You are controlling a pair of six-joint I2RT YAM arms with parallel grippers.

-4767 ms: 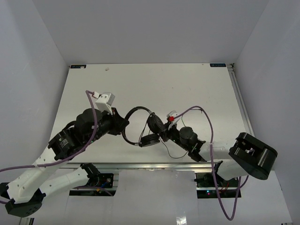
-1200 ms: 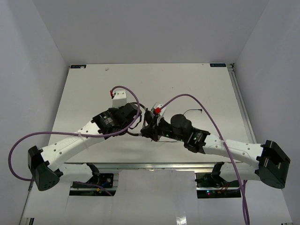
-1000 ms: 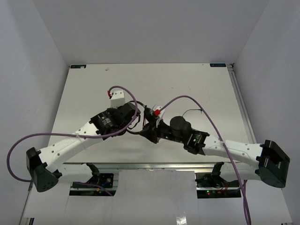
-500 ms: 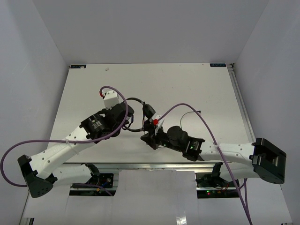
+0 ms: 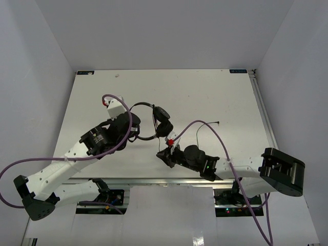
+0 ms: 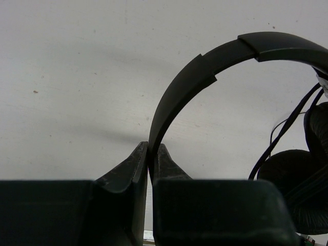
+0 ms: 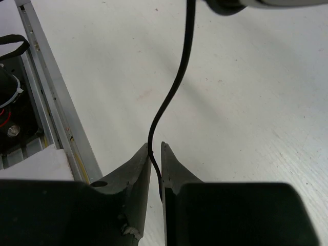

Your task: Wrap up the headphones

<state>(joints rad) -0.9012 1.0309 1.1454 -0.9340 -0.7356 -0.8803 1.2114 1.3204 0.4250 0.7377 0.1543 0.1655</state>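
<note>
Headphones (image 5: pixel 163 114) over table (image 5: pixel 215 87), left of its centre. L gripper (image 6: pixel 150 154) jaws pinch headband (image 6: pixel 205 72); R gripper (image 7: pixel 155 148) jaws nip thin cord (image 7: pixel 180 72) nearer table's front edge. Earcups (image 6: pixel 292 189) partly cut off in L wrist view; plug too small to tell.

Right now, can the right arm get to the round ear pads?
Probably yes: the ear pads are just beyond the right gripper, with bare table between. But it is pinching the cord, so it would likely have to let go first.
</note>
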